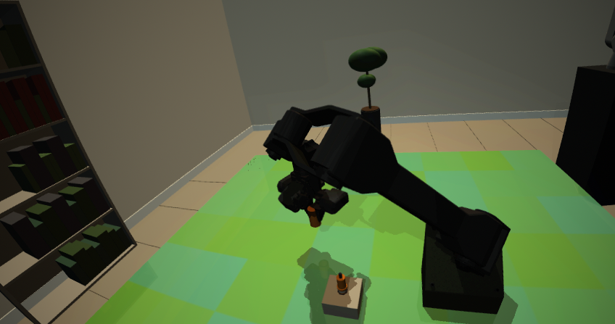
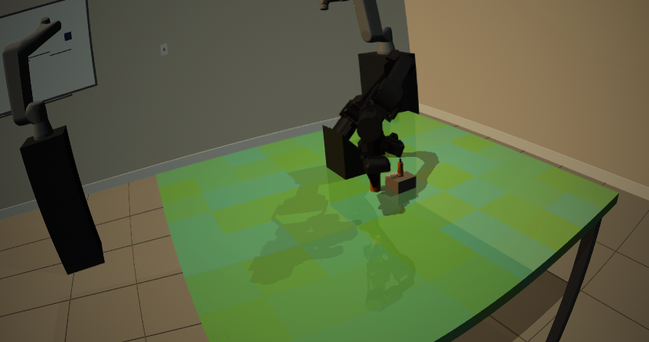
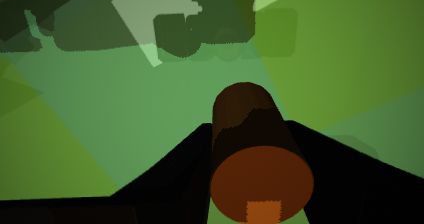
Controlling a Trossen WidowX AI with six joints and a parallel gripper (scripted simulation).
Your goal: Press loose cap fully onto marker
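While the tool [image 1: 313, 211] hangs above the tabletop [image 1: 241, 251], its two dark fingers are clamped on the orange cap [image 1: 313, 216], which sticks out below them and looks a little tilted in the top view. From the wrist view the cap [image 3: 255, 154] fills the gap between the fingers, pinched on both sides, with its round end facing the camera and green surface showing beyond it, so it appears to be off the tabletop.

As I read it, the pick-up is done and the carrying step is in hand. The marker [image 1: 341, 283] stands upright in the pale holder block [image 1: 343, 304], nearer the top camera than the cap and slightly to the right, its tip bare. The two are well apart in the top view, though the exterior view puts the cap [image 2: 373, 187] just left of the block [image 2: 400, 183].

Next, I would expect the arm to bring the cap over the marker, set its axis upright and line the open end up with the tip before lowering. Which end of the cap is open I cannot tell. Any lean left in the cap could make it catch on the marker's shoulder rather than slide down and click.
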